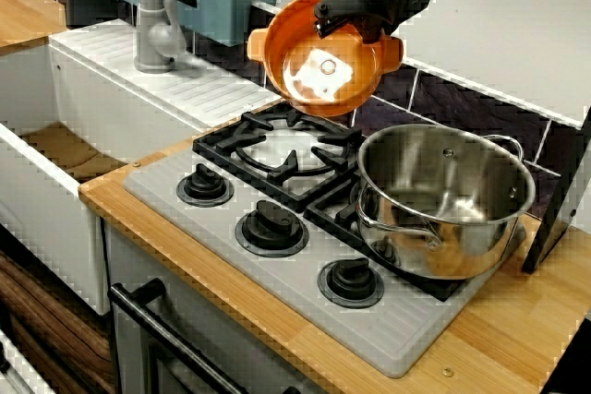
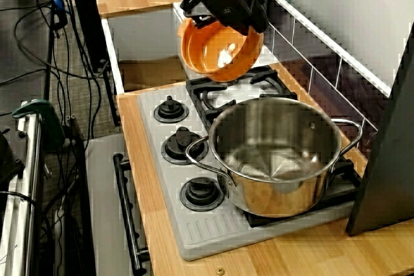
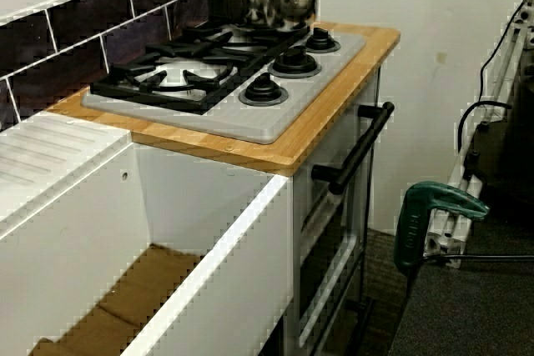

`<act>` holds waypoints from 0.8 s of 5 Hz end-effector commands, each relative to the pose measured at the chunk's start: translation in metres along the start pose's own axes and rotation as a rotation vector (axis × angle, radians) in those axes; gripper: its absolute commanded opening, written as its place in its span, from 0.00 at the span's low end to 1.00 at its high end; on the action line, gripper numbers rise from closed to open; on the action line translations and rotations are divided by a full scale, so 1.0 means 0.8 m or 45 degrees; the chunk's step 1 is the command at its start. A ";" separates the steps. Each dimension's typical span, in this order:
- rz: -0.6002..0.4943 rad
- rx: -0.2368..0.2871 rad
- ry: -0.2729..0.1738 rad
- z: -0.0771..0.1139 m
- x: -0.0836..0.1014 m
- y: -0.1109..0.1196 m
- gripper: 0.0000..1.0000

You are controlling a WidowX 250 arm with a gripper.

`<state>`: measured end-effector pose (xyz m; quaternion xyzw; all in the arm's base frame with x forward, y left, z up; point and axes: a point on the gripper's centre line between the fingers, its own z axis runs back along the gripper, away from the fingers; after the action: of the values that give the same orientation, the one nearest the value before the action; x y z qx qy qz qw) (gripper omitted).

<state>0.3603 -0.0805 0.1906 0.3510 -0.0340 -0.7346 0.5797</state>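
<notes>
Hob (image 1: 397,329) on wooden counter (image 1: 517,339), claw (image 1: 349,27) gripping orange bowl (image 1: 300,89)

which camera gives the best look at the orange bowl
The front view: the orange bowl shows nearly whole, tilted in the air, inside facing the camera, gripper on its rim. The side view shows it too, rim partly behind the gripper. The low sink-side view catches only its bottom edge.

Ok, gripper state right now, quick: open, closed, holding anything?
Gripper: jaws closed on the rim of the orange pot, which hangs tilted above the stove grate.
</notes>
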 end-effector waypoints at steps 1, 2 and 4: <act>0.067 0.103 0.022 0.025 -0.010 -0.004 0.00; 0.105 0.027 -0.037 0.015 -0.027 -0.002 0.00; 0.107 -0.124 -0.059 -0.020 -0.044 0.006 0.00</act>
<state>0.3793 -0.0491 0.1885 0.2902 -0.0116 -0.7227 0.6272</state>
